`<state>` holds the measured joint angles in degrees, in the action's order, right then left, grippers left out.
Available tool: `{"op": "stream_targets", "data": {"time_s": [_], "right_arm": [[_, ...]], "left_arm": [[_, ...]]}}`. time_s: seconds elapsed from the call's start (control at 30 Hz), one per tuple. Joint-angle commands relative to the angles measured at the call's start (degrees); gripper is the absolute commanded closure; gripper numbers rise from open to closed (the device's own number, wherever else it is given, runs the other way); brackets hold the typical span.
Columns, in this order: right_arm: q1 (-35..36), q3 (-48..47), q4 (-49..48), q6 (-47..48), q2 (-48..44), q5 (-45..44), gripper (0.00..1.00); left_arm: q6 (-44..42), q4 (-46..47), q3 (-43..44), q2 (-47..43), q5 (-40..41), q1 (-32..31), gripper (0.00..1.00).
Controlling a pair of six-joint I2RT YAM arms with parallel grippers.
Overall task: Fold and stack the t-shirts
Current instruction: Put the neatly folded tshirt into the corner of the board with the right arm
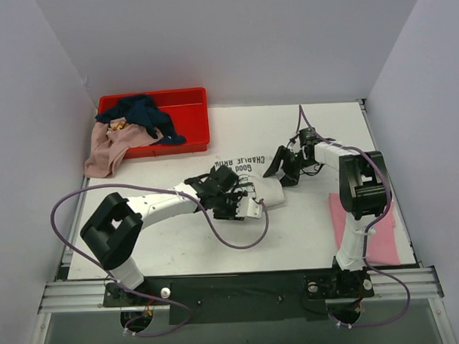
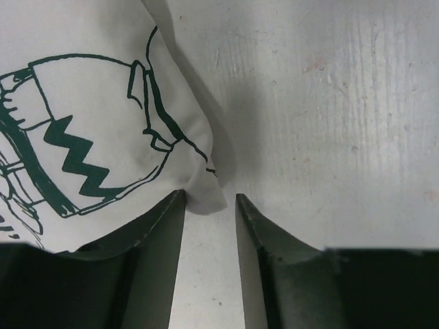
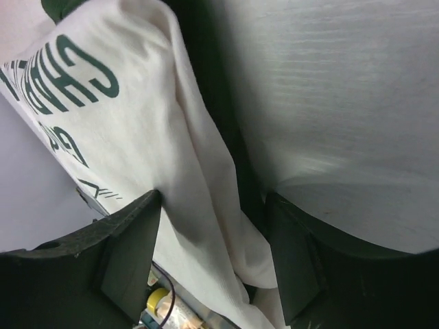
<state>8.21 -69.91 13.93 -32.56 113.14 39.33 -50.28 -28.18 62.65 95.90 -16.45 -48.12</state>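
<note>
The white t-shirt (image 1: pixel 269 189) with dark green print and lettering lies bunched at the middle of the table. My left gripper (image 1: pixel 253 205) is at its near edge. In the left wrist view that gripper (image 2: pixel 209 200) is open, and a corner of the printed shirt (image 2: pixel 82 103) touches its left fingertip. My right gripper (image 1: pixel 284 168) is at the shirt's far right side. In the right wrist view it (image 3: pixel 212 199) stands open, with a fold of the white shirt (image 3: pixel 137 123) hanging loose between its fingers. A bright pink t-shirt (image 1: pixel 384 234) lies flat at the right.
A red crate (image 1: pixel 189 94) stands at the back left. It holds a navy t-shirt (image 1: pixel 141 113), and a dusty pink one (image 1: pixel 108 146) spills over its left rim onto the table. White walls close in the table on three sides.
</note>
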Motion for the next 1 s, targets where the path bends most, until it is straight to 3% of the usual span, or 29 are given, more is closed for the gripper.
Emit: {"op": "stream_targets", "data": {"time_s": [0.0, 0.03, 0.07, 0.13, 0.27, 0.47, 0.53, 0.57, 0.63, 0.77, 0.83, 0.9, 0.97], "right_arm": [[0.5, 1.9, -3.3, -2.3, 0.4, 2.6, 0.46], [0.5, 2.1, -3.5, -2.4, 0.5, 2.7, 0.50], [0.5, 2.1, -3.6, -2.4, 0.6, 2.5, 0.63], [-0.3, 3.1, -3.6, -2.5, 0.0, 1.9, 0.80], [-1.5, 5.3, -3.7, -1.7, -2.8, 1.5, 1.00], [-1.1, 8.6, -4.4, -0.8, -6.1, 1.3, 1.00], [-0.4, 8.6, -4.6, -0.4, -6.3, 1.7, 0.75], [0.0, 8.2, -4.5, -0.2, -6.2, 2.4, 0.58], [0.1, 8.2, -4.5, -0.4, -6.4, 2.1, 0.46], [-0.4, 9.0, -6.1, -1.6, -6.8, 2.0, 0.38], [-0.1, 8.7, -7.9, -2.2, -5.7, 3.9, 0.36], [0.6, 8.0, -9.1, -2.8, -3.7, 4.9, 0.35], [1.0, 7.8, -10.5, -3.7, -1.7, 5.1, 0.35]], "left_arm": [[-1.0, 11.6, -3.8, 0.6, 9.0, -2.1, 0.67], [-1.7, 11.9, -4.6, 0.5, 9.3, -2.2, 0.71], [-2.0, 11.8, -5.6, 0.4, 9.9, -2.2, 0.84], [-4.1, 11.0, -7.2, -0.1, 10.7, -2.2, 1.00], [-7.4, 7.4, -9.2, -1.7, 11.2, -2.1, 1.00], [-10.3, 1.8, -11.2, -5.4, 9.9, -2.1, 1.00], [-8.4, 0.1, -10.1, -6.4, 9.3, -2.1, 0.87], [-7.3, -1.0, -8.1, -6.8, 8.5, -2.0, 0.69], [-3.8, -4.8, -3.6, -7.5, 6.4, -1.0, 0.56], [-0.9, -19.9, 5.3, -7.8, -4.6, 4.4, 0.52], [2.0, -21.6, 7.6, -7.8, -11.4, 9.2, 0.51], [12.0, -15.4, 8.2, -7.2, -14.9, 13.8, 0.49], [22.4, -7.3, 8.6, -5.6, -11.3, 16.0, 0.48]]}}
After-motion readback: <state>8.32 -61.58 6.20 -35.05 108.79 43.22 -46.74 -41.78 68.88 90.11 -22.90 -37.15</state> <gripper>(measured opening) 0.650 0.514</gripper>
